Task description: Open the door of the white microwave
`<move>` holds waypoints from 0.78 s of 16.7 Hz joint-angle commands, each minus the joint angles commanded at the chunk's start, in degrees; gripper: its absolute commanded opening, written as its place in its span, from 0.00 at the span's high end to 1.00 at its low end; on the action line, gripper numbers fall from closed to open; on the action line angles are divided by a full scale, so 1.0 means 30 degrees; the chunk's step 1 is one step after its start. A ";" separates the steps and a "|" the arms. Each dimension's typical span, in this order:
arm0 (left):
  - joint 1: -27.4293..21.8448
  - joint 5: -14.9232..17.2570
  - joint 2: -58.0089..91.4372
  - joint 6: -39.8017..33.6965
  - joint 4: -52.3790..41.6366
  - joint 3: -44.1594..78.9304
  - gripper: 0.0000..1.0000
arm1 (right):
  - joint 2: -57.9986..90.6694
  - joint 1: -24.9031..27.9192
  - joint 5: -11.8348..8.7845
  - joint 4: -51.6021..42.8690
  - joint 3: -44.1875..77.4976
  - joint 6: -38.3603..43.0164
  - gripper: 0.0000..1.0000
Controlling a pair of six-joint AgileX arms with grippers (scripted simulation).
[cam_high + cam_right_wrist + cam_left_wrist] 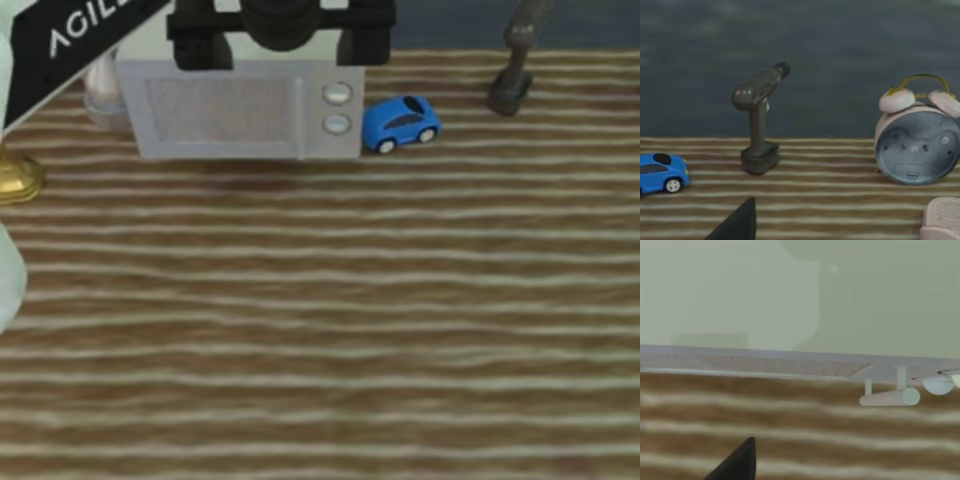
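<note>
The white microwave [250, 105] stands at the table's back, left of centre. Its door [220, 110], with a grey mesh window, lies flat against the front. Two round knobs [338, 108] sit on the narrow panel to the door's right. My left gripper [283, 58] hangs high over the microwave's top, its two black fingers spread wide and holding nothing. The left wrist view looks down on the pale top, the door's mesh [785, 366] and a white bar handle [890, 397]; one black fingertip [742, 460] shows over the table. My right gripper [740, 225] is outside the top view.
A blue toy car [400, 122] sits right beside the microwave's knob side. A grey drill [512, 75] stands at the back right. The right wrist view also shows a pink alarm clock [917, 145]. A gold object [15, 175] and a white bottle [102, 90] are at the left.
</note>
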 joint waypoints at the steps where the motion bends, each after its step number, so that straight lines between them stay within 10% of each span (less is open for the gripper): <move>1: 0.0000 0.0000 0.0000 0.0000 0.0000 0.0000 0.00 | 0.0000 0.0000 0.0000 0.0000 0.0000 0.0000 0.00; 13: 0.0951 0.0450 0.2289 0.0912 0.4076 -0.1523 0.00 | 0.0000 0.0000 0.0000 0.0000 0.0000 0.0000 0.00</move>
